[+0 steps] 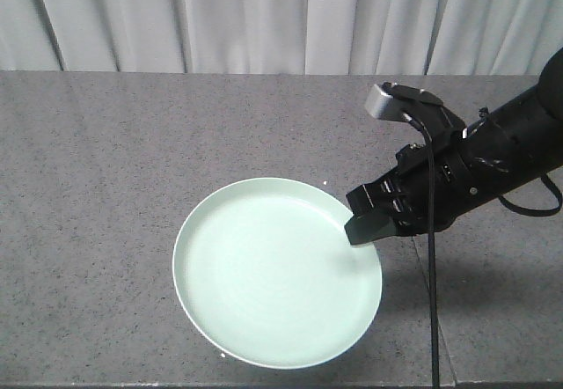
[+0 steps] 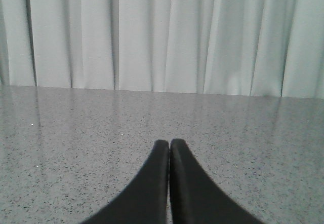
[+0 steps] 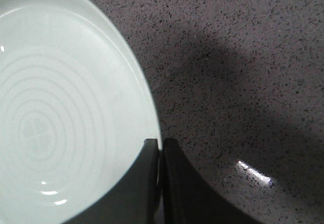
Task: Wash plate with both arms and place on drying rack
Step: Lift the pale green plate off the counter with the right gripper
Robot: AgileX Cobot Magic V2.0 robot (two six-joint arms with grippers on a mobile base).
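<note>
The pale mint-green plate (image 1: 277, 275) is held up over the speckled grey counter near its front edge. My right gripper (image 1: 361, 226) comes in from the right and is shut on the plate's right rim. In the right wrist view one finger lies over the inside of the plate (image 3: 61, 107) and the other outside it, so my right gripper (image 3: 161, 143) has the rim pinched between them. My left gripper (image 2: 169, 143) shows only in the left wrist view, shut on nothing, low over bare counter. The drying rack is out of view.
The grey stone counter (image 1: 106, 160) runs back to a white curtain (image 1: 264, 11). Its front edge passes just below the plate. A black cable (image 1: 431, 301) hangs from the right arm down past that edge.
</note>
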